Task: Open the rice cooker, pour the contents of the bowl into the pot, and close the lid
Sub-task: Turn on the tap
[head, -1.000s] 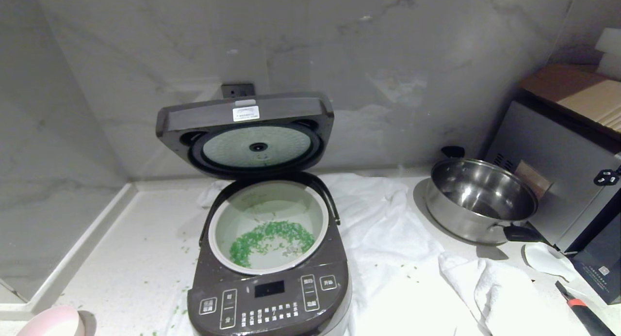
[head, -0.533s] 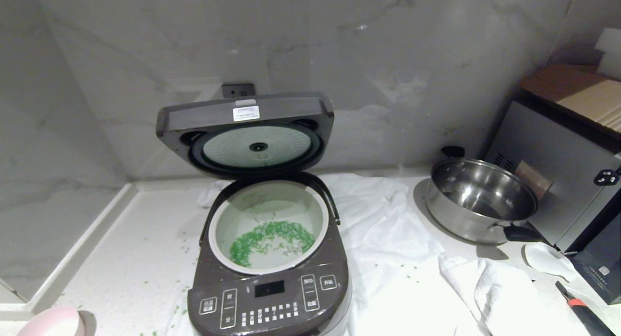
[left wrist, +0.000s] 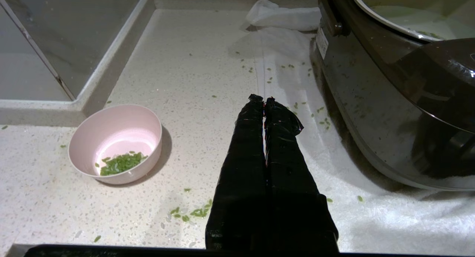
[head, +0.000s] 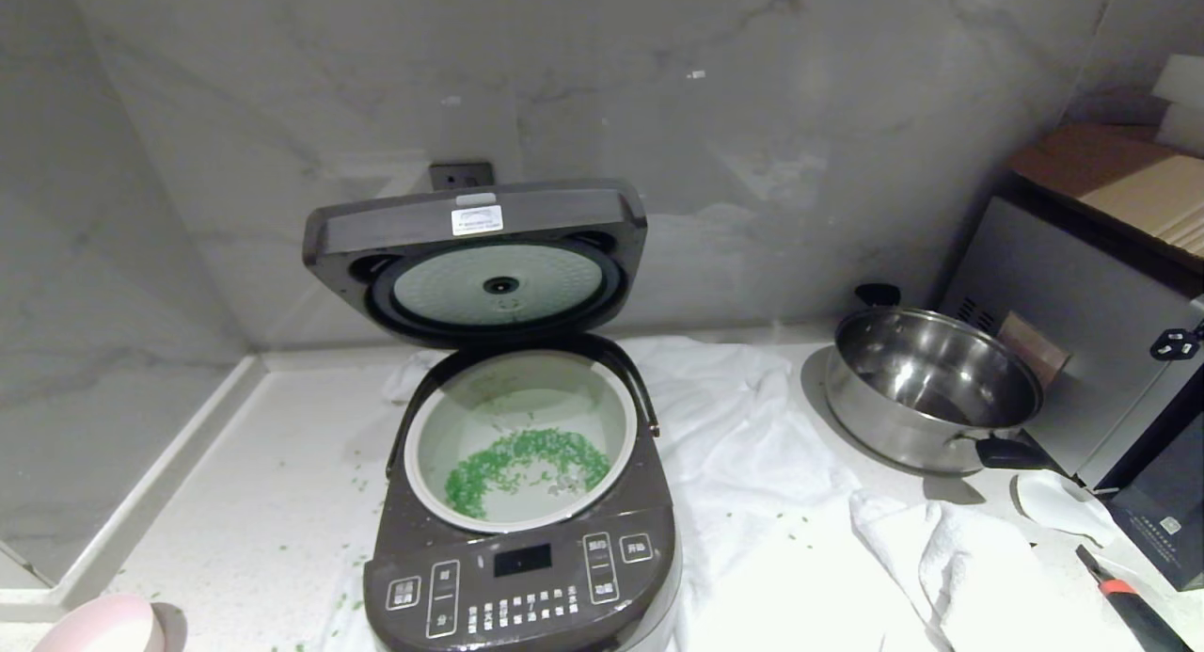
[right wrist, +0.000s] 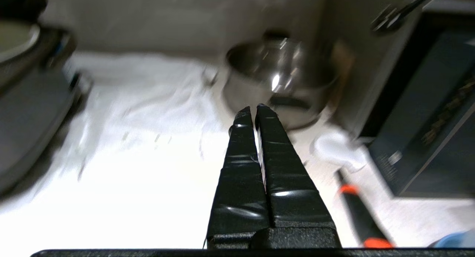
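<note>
Pour step looks done: green bits (head: 522, 464) lie in pot (head: 611, 389), cooker (head: 522, 577) mid-table, lid (head: 475, 221) up. Next, I judge: push lid down till it latches. Bowl (left wrist: 115, 144) near left on table, few bits left inside. Left pincer (left wrist: 262, 98) pressed together, empty, between bowl and cooker. Right pincer (right wrist: 252, 109) pressed together, empty, right of cooker; that view blurred. Both arms outside head view; bowl cut off there.

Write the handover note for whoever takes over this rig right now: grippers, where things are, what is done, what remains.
Left gripper: shut, empty, well above the counter between bowl and rice cooker.
Right gripper: shut, empty, over the white cloth, pointing toward the steel pan.
Lid stands open. Most green grains lie in the pot; a few remain in the bowl, some scattered on the counter.
Done: opening, pouring. Left: close the lid.
</note>
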{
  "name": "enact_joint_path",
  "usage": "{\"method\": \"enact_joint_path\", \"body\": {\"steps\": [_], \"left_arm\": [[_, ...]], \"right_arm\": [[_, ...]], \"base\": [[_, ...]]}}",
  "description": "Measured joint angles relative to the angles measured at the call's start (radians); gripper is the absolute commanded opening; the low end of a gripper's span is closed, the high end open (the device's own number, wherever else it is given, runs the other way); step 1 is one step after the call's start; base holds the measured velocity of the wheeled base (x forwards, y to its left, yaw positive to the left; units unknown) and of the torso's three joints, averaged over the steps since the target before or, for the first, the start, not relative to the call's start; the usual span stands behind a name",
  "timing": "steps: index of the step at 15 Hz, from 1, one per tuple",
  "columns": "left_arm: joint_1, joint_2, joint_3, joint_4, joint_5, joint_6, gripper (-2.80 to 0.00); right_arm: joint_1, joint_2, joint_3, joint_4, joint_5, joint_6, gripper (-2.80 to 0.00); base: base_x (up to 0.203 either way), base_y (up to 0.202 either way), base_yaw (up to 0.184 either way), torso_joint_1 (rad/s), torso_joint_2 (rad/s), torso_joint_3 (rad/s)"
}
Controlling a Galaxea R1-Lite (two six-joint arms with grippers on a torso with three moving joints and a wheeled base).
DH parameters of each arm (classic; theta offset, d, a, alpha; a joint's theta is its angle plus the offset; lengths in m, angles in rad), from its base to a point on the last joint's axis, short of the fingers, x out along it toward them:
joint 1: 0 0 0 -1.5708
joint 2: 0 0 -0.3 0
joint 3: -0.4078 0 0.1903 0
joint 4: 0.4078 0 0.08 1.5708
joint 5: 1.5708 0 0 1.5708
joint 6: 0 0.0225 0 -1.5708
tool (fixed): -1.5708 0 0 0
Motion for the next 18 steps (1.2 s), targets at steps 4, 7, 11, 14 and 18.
{"method": "enact_joint_path", "body": {"steps": [4, 7, 11, 14, 18], "left_arm": [[0.0, 0.0, 0.0, 0.0, 0.0, 0.0, -2.8], [0.0, 0.0, 0.0, 0.0, 0.0, -0.001, -2.8], [0.0, 0.0, 0.0, 0.0, -0.001, -0.001, -2.8], [0.0, 0.0, 0.0, 0.0, -0.001, 0.0, -2.8], [-0.001, 0.0, 0.0, 0.0, -0.003, -0.001, -2.8]], "right_arm": [[0.002, -0.041, 0.041, 0.052, 0.06, 0.021, -2.8], [0.003, -0.047, 0.043, 0.07, 0.004, 0.121, -2.8], [0.003, -0.048, 0.03, 0.127, -0.035, 0.092, -2.8], [0.004, -0.048, 0.029, 0.128, -0.037, 0.123, -2.8], [0.004, -0.048, 0.03, 0.129, -0.037, 0.124, -2.8]], "base": [[0.0, 0.0, 0.0, 0.0, 0.0, 0.0], [0.0, 0.0, 0.0, 0.0, 0.0, 0.0], [0.0, 0.0, 0.0, 0.0, 0.0, 0.0], [0.0, 0.0, 0.0, 0.0, 0.0, 0.0], [-0.081, 0.0, -0.001, 0.002, 0.0, -0.001]]}}
